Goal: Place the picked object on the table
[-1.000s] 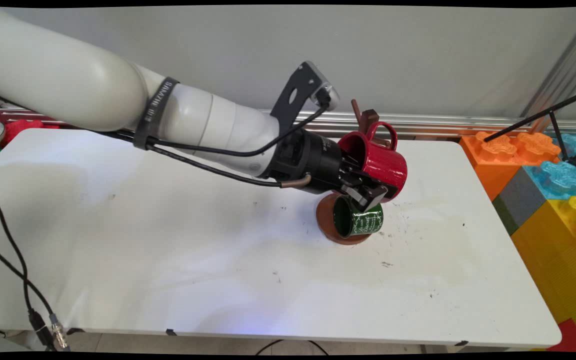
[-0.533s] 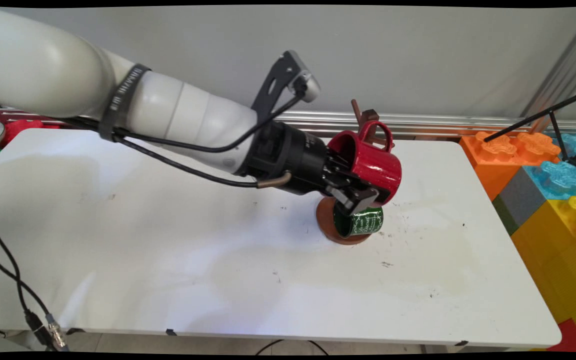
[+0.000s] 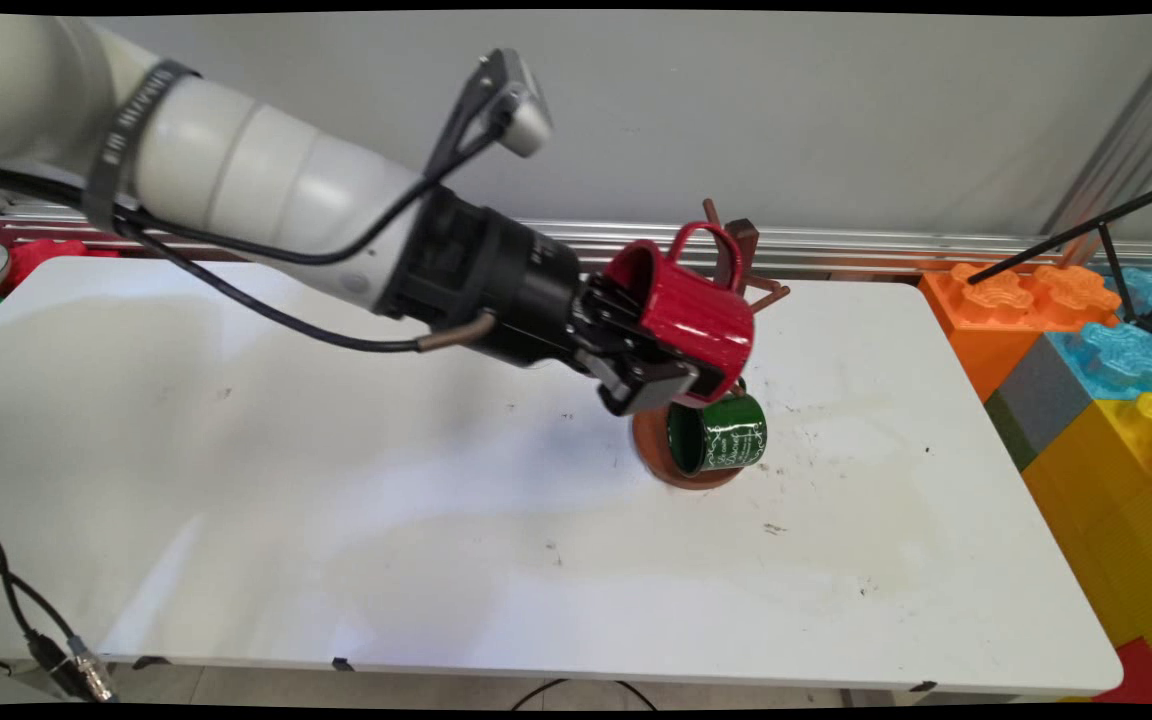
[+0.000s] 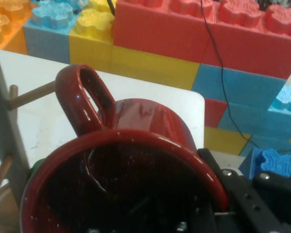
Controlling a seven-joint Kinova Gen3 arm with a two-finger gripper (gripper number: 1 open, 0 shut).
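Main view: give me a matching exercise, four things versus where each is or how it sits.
Things:
1. red mug
2. green mug
3. brown stand
4. toy blocks

States:
A. stacked beside the table's right end
B. round base resting on the table
C. lying on its side, low on the stand
D. gripped at its rim, off the table

Pairs: 1-D, 2-C, 3-B, 4-A
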